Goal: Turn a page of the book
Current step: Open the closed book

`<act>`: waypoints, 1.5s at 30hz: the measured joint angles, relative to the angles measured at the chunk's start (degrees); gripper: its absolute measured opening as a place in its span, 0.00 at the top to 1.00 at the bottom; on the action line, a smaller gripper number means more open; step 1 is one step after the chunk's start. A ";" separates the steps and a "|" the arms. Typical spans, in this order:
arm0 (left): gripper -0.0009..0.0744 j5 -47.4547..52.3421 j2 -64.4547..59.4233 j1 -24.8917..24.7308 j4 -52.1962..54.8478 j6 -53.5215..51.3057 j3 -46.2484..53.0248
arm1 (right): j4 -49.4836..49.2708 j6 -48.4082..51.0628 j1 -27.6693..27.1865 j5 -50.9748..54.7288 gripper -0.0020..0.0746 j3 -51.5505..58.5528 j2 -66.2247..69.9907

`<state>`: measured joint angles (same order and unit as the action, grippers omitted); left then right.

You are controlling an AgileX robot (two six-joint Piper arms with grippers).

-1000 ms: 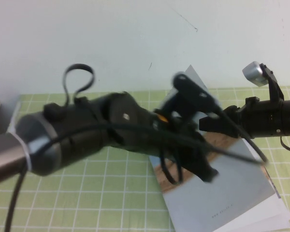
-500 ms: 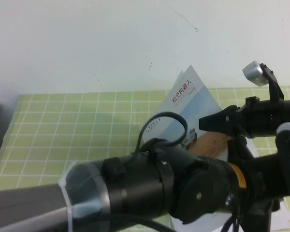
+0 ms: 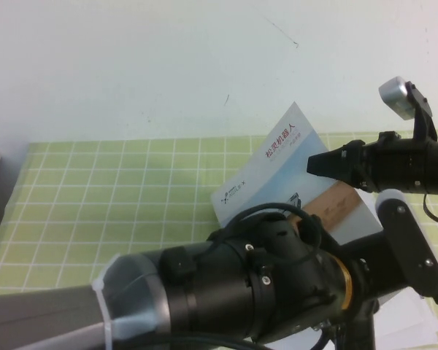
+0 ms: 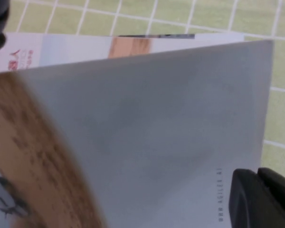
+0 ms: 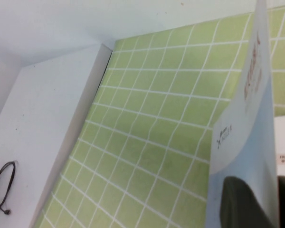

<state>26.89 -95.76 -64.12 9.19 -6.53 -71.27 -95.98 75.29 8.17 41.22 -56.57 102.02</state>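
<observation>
A white wall stands behind a table [image 3: 95, 182] covered in a green mat with white squares. The book [image 3: 365, 219] lies on the mat, below the right claw [image 3: 312, 163]. Its page [image 3: 277, 171] is lifted up and stands tilted, with the red words near its top corner. The right claw reaches in from the side and its tip is right at the page's edge. In the right wrist view a dark finger [image 5: 247, 202] sits against the page, so the claw looks closed thin on the page.

The left arm [image 3: 226, 292] fills the front of the high view. The left claw [image 4: 261, 199] is low over the book's grey-blue sheet, near its edge. I cannot tell if it is wide or narrow.

The page looks thin, light and shiny. It will bend and flop, and it could slip out of a soft pinch or crease under a hard one. I think the best place to hold it is the free edge near a corner, far from the fold. More sheets [image 3: 409, 328] show under the book, so only one leaf should be pinched.
</observation>
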 joint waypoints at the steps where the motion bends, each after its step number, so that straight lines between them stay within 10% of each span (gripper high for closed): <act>1: 0.99 0.55 0.00 0.00 1.78 2.55 0.00 | -0.15 0.00 0.00 -0.13 0.79 0.00 0.00; 23: 0.99 -5.25 -6.87 -12.63 23.82 8.56 -0.24 | -0.63 0.09 0.00 0.11 0.79 0.00 0.00; 45: 0.99 7.71 -19.85 -13.96 55.24 23.63 -4.13 | -0.63 1.86 0.00 0.34 0.79 0.00 0.00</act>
<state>34.60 -115.61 -78.09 64.43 17.10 -75.40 -96.61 77.15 8.17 41.55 -56.57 102.02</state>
